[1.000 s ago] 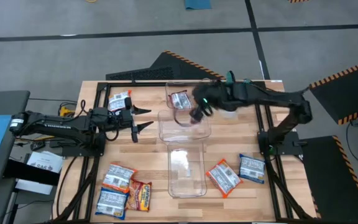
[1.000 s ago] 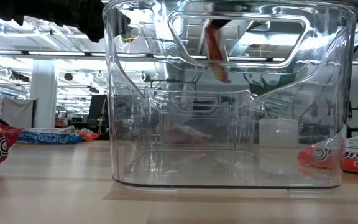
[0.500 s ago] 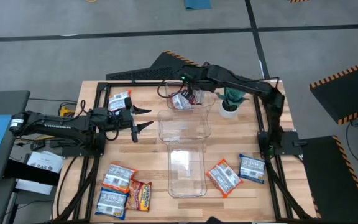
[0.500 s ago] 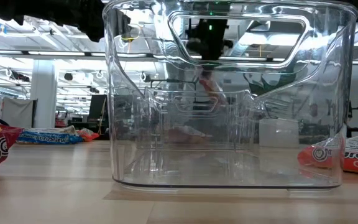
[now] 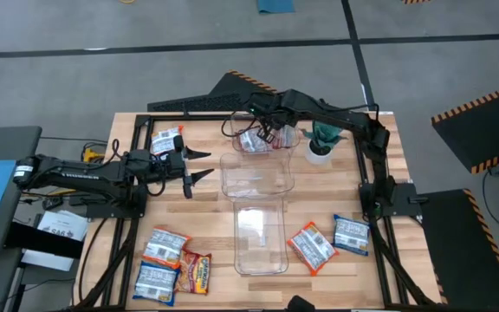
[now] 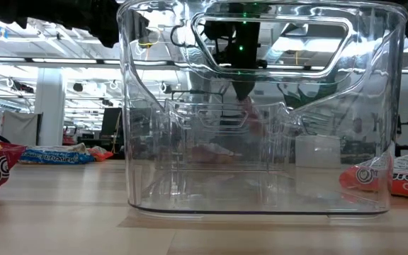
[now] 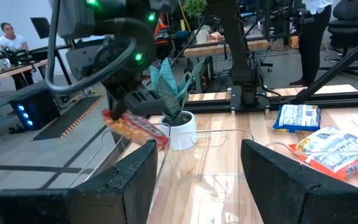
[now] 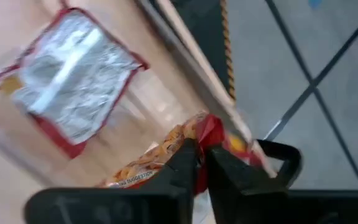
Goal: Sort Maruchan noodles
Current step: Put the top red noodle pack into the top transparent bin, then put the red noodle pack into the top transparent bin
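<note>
High view: the right gripper (image 5: 265, 132) hangs over the far clear bin (image 5: 236, 147), clenched on a red noodle packet (image 7: 135, 126), with another red packet (image 8: 67, 78) lying on the bin floor beneath. A potted plant (image 5: 321, 139) stands just beside that bin. The left gripper (image 5: 199, 165) waits with fingers spread, left of the middle bin (image 5: 232, 184); further packets (image 5: 173, 260) lie at the table's near edge.

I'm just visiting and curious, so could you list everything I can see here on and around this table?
Clear bins: three, see-through, in a row down the table's middle.
Noodle packet in far bin: one, red-edged.
Held packet: one, red, above the far bin.
Loose packets: one far left; three near left; two near right; blue-and-white, orange, red.
Potted plant: one, green in a white pot, beside the far bin.
People: two, in the room behind.
Left gripper: open, waiting left of the bins.
Right gripper: shut on the held packet.
</note>
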Available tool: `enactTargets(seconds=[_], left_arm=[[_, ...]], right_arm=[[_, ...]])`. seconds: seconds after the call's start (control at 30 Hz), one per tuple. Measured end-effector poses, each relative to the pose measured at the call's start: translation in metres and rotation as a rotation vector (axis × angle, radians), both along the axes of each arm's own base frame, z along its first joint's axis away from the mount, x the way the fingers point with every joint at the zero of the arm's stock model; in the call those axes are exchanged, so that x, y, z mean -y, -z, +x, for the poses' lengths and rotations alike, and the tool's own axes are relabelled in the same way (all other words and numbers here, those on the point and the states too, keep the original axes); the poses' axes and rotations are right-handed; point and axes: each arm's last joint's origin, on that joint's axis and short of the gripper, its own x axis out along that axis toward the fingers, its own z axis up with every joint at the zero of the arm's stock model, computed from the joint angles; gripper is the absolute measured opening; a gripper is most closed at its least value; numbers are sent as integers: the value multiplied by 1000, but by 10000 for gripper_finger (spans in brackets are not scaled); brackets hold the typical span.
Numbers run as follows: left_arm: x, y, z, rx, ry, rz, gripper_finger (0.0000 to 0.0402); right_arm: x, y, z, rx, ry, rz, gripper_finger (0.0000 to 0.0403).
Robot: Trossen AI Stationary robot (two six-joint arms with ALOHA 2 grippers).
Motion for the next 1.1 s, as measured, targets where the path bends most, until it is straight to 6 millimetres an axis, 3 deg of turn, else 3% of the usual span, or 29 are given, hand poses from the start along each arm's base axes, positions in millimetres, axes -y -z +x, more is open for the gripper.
enactTargets(seconds=[0.4,0.6,0.77,0.97,1.1], left_arm=[[0,1,0,-10,0,0,217],[0,1,-5,-29,0,-2,217],[1,-8,-22,21,3,-45,217],[3,-19,-46,110,46,-112,217],[4,-20,-52,120,81,-139,217]], right_arm=[[-2,-6,-7,-76,-38,18,158],[-22,-20,-24,-187,-13,134,206],[-66,-49,-33,-121,-97,136,218],[-131,-88,-50,117,-259,73,214],[-172,-96,-66,275,-354,68,212]])
